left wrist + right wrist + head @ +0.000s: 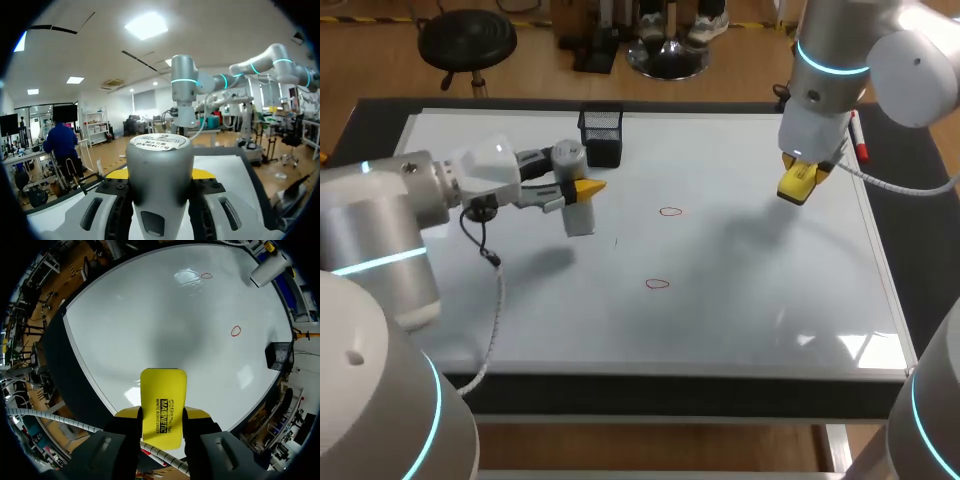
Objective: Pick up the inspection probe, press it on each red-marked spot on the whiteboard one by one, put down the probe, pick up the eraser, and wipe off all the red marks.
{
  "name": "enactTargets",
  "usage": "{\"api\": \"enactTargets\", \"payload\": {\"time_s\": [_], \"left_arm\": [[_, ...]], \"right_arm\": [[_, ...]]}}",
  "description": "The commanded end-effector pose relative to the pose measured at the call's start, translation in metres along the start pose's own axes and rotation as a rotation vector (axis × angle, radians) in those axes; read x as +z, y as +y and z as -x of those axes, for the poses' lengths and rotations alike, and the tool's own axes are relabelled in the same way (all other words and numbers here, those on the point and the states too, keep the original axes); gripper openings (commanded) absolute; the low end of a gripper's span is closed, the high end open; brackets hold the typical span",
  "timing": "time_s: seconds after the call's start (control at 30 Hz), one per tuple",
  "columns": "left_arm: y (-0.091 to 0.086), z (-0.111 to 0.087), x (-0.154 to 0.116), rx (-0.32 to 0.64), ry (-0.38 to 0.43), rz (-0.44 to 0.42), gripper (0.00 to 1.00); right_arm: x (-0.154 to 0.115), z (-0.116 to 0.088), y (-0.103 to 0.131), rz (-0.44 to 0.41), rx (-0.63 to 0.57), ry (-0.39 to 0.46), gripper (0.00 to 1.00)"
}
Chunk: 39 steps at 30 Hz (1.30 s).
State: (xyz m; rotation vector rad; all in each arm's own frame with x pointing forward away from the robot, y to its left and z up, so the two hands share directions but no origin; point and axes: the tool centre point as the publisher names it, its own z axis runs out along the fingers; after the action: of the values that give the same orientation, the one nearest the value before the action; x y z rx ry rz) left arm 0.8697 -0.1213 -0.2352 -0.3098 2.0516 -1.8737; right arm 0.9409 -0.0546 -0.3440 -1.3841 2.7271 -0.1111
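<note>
My left gripper (582, 187) is shut on the inspection probe (577, 213), a grey-white cylinder, and holds it above the left part of the whiteboard (750, 300). In the left wrist view the probe (159, 170) fills the gap between the yellow fingertips (116, 173). My right gripper (800, 180) hangs over the board's right side, shut on the yellow eraser (163, 407). Two red marks are drawn near the board's middle, one (669, 211) farther back and one (657, 284) nearer the front. Both marks (236, 331) (206, 275) lie to the left of the eraser.
A black mesh holder (601, 133) stands at the back of the board, just behind the left gripper. A red marker (860, 150) lies by the board's right edge near my right arm. The board's frame (880, 270) borders a dark table.
</note>
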Motion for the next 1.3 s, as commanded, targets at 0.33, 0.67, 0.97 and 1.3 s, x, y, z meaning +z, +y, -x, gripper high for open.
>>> {"api": "enactTargets", "payload": {"time_s": [0.33,0.67,0.97,1.3], "left_arm": [[0.002,0.011,0.089,0.009,0.211,-0.007,0.00],[0.007,0.014,0.118,-0.002,0.285,-0.038,0.00],[0.012,0.015,0.142,-0.012,0.350,-0.057,0.00],[0.020,0.015,0.158,-0.040,0.352,-0.064,0.00]], "right_arm": [[0.000,0.000,-0.001,-0.002,-0.001,0.002,0.00],[0.000,0.000,-0.001,-0.002,-0.001,0.002,0.00],[0.000,0.000,-0.001,-0.002,-0.001,0.002,0.00],[0.000,0.000,-0.001,-0.002,-0.001,0.002,0.00]]}}
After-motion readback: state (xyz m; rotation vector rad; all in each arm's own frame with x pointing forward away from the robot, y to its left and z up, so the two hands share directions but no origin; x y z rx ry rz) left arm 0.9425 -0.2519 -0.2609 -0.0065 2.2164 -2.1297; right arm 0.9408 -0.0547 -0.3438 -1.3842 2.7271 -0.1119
